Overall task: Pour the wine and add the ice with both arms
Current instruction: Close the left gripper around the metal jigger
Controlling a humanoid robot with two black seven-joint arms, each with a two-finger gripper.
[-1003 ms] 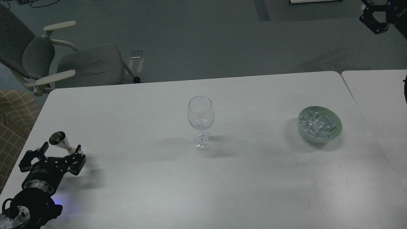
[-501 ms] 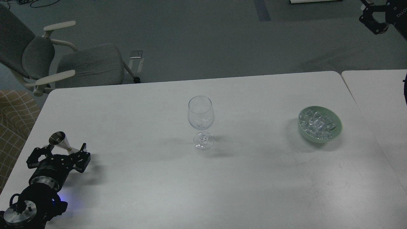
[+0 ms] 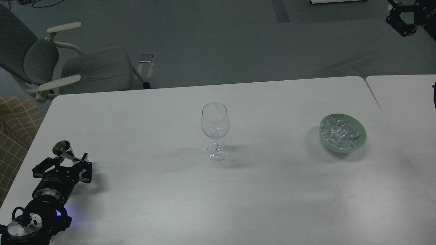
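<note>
The black left arm (image 3: 41,200) enters at the lower left corner of the white rectangular table (image 3: 218,190). Its black two-finger left gripper (image 3: 64,162) has its fingers spread to either side of the waist of a small polished steel double-cone jigger (image 3: 65,151), which stands upright near the table's left edge; whether the fingers touch the jigger cannot be told. The clear stemmed wine glass (image 3: 215,130) stands upright at the table's centre, well apart from the gripper; any wine in it is too faint to confirm. The clear glassy ice cubes (image 3: 339,132) lie heaped in the pale green round bowl (image 3: 361,136) on the right side of the table. The black right gripper (image 3: 401,25) hangs at the upper right corner over the grey floor (image 3: 218,41); its finger position cannot be told. A grey padded office chair (image 3: 68,64) stands behind the table's left corner.
</note>
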